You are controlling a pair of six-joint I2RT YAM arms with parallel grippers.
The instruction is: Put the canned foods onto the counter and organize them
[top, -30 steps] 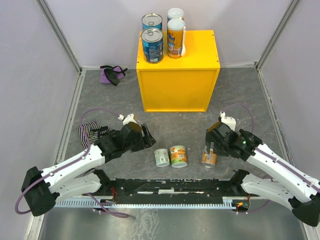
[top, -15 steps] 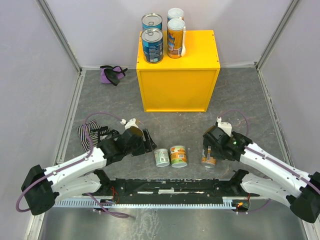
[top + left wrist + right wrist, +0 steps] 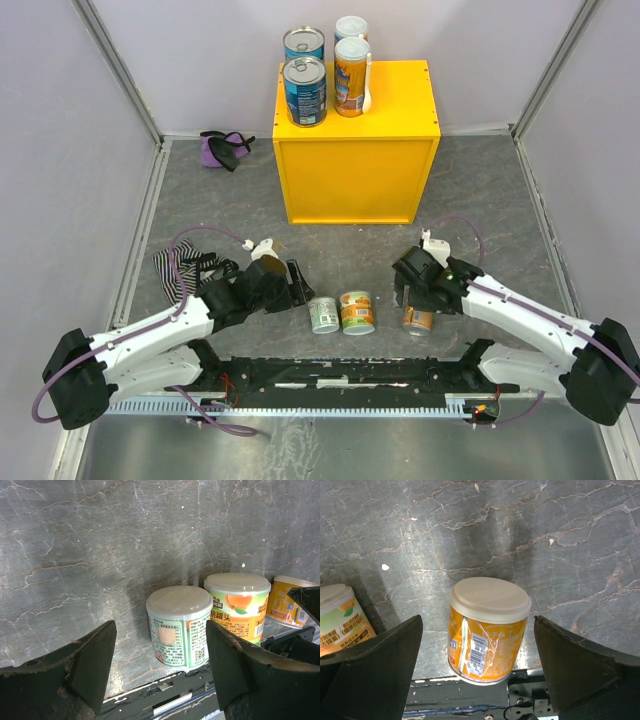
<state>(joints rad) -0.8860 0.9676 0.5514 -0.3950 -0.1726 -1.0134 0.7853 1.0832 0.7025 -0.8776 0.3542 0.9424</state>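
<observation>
- Counter (image 3: 355, 180): four cans (image 3: 305, 92) crowd its left half; right half of the top is bare.
- Left gripper (image 3: 160, 650): jaws apart, empty, low, just left of green can (image 3: 179, 625).
- Right gripper (image 3: 477, 630): jaws apart, flanking yellow can (image 3: 489, 630), gap on each side.
- Orange can (image 3: 237, 605): just beside green; yellow stands apart; all near the front rail (image 3: 340, 375).

Four tall cans (image 3: 305, 90) stand on the counter (image 3: 400, 110) at 12 o'clock, and three short cans (image 3: 357, 312) stand in a row at 6 o'clock.
</observation>
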